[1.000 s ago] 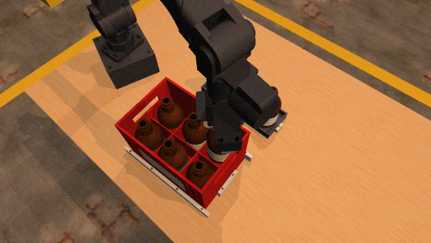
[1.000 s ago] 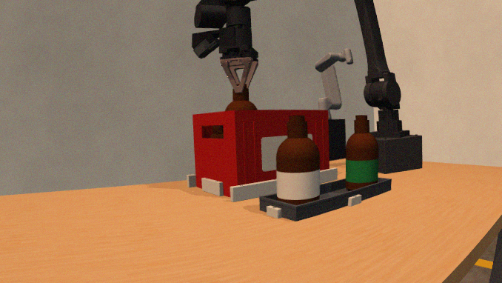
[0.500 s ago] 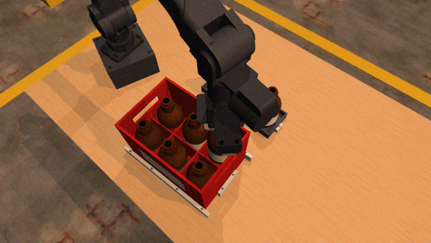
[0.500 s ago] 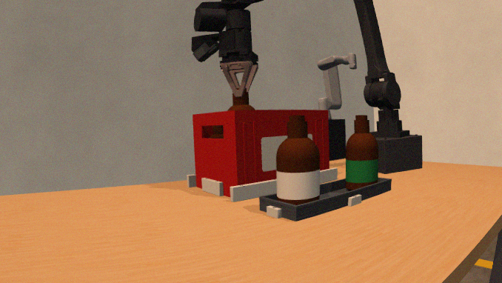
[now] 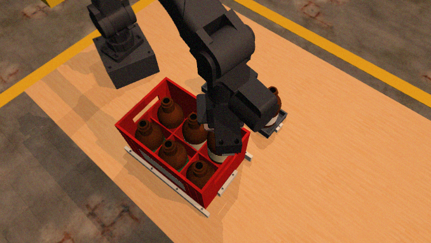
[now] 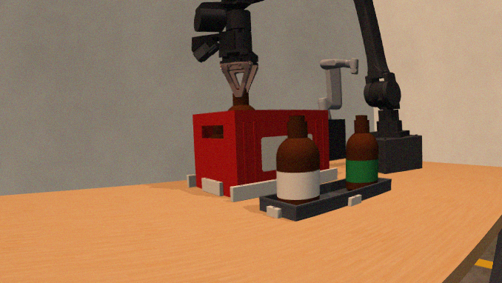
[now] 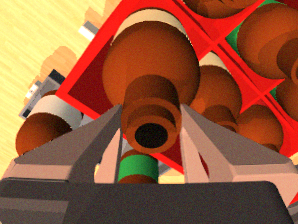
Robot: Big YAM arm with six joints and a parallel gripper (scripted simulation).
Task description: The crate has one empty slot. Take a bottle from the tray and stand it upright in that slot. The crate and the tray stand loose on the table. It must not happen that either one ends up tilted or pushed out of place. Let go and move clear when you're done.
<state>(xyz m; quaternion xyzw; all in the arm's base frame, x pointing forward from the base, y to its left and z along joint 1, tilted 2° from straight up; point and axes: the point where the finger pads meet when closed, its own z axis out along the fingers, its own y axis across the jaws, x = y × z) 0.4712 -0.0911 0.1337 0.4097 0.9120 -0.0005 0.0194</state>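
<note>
The red crate stands on the table and holds several brown bottles upright. My gripper is shut on the neck of a brown bottle with a cream label. This bottle stands upright and sits deep in the crate's corner slot nearest the tray, with only its neck and shoulder above the rim. In the top view the arm hides most of it; its cream label shows in that view. The dark tray holds two more bottles, one with a white label and one with a green label.
Grey stop blocks lie along the crate's base and by the tray. The arm's dark base stands behind the crate. A second pale arm stands in the background.
</note>
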